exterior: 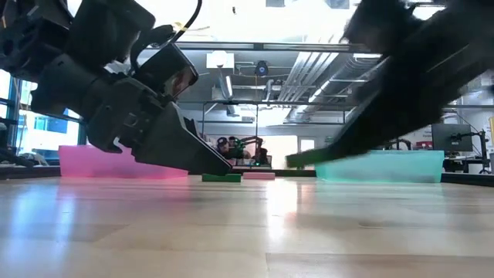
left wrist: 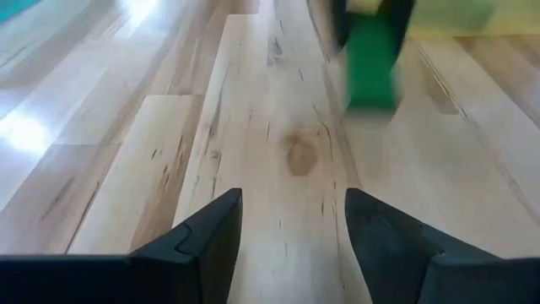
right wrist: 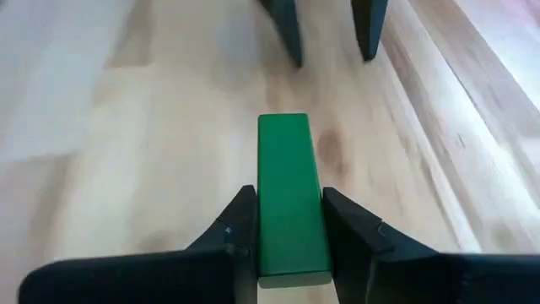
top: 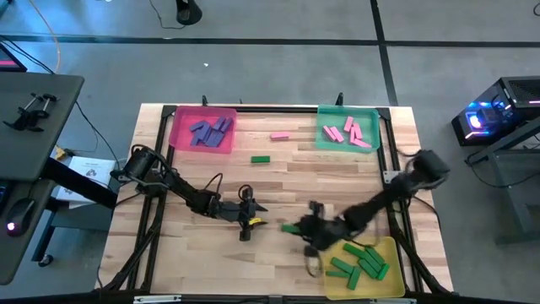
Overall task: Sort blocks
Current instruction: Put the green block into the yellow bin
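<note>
**Green block gripped mid-table as sorting nears its end**

Seen from above: three trays along the edges of the wooden table point(top: 211, 181), each already carrying one colour. In the pink tray point(top: 179, 137) at the far left, a cluster of blue-purple blocks point(top: 209, 131); in the teal tray point(top: 325, 135) at the far right, several pink blocks point(top: 349, 132); in the yellow tray point(top: 390, 253) at the near right, a heap of green blocks point(top: 359, 263).

At centre, near the yellow tray, the right gripper point(right wrist: 287, 241), fingers closed on the two long sides of a green block point(right wrist: 291, 198), which juts forward past the fingertips above the bare boards. In the overhead view the same block showing as a green sliver at the tip of the right arm, just short of the tray's near corner. Facing it from the other side, the left gripper point(left wrist: 291, 228), fingers spread wide with nothing between them, only wood grain below, and the gripped green block visible ahead of it.

Left to do, judging by the table: two strays out in the open between the far trays, a single pink block point(top: 280, 135) and a lone green block point(top: 260, 158), well apart from either arm. With the gripped block, three pieces not yet in a tray. Most of the sorting apparently finished; next, probably, a short carry of the held block to the green heap, then the two strays.
</note>
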You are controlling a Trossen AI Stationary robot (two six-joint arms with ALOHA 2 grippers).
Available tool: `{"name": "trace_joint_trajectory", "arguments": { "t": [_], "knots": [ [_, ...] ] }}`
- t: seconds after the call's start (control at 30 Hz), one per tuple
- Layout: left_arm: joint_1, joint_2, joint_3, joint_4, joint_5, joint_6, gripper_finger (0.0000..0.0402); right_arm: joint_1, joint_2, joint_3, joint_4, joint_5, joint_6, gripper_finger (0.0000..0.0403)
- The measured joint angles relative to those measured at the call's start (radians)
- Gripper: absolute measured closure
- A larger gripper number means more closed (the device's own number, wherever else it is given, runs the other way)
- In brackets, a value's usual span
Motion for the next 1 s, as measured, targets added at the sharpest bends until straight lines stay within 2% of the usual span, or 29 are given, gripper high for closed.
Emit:
{"name": "trace_joint_trajectory", "arguments": {
  "t": [0.13, 0.27, 0.4, 0.5, 0.6, 0.7, 0.83, 1.0],
  "knots": [
    [0.000, 0.000, 0.000, -0.006, 0.000, -0.014, 0.0201, 0.182, -0.162, 0.000, -0.207, 0.083, 0.194, 0.0331],
    [0.000, 0.000, 0.000, -0.005, -0.008, -0.015, 0.0200, 0.391, -0.271, 0.000, -0.290, 0.150, 0.418, 0.0331],
    [0.000, 0.000, 0.000, -0.002, -0.009, -0.016, 0.0200, 0.571, -0.292, 0.001, -0.356, 0.167, 0.698, 0.0331],
    [0.000, 0.000, 0.000, -0.001, -0.010, -0.016, 0.0200, 0.658, -0.272, 0.001, -0.461, 0.193, 0.944, 0.0331],
    [0.000, 0.000, 0.000, 0.000, -0.010, -0.016, 0.0200, 0.699, -0.231, 0.001, -0.560, 0.186, 1.144, 0.0331],
    [0.000, 0.000, 0.000, 0.000, -0.012, -0.016, 0.0200, 0.693, -0.182, 0.001, -0.601, 0.147, 1.236, 0.0330],
    [0.000, 0.000, 0.000, 0.000, -0.013, -0.016, 0.0200, 0.661, -0.114, 0.001, -0.605, 0.080, 1.262, 0.0301],
    [0.000, 0.000, 0.000, 0.000, -0.014, -0.016, 0.0200, 0.613, -0.051, 0.001, -0.605, 0.064, 1.263, 0.0278]
  ]
}}
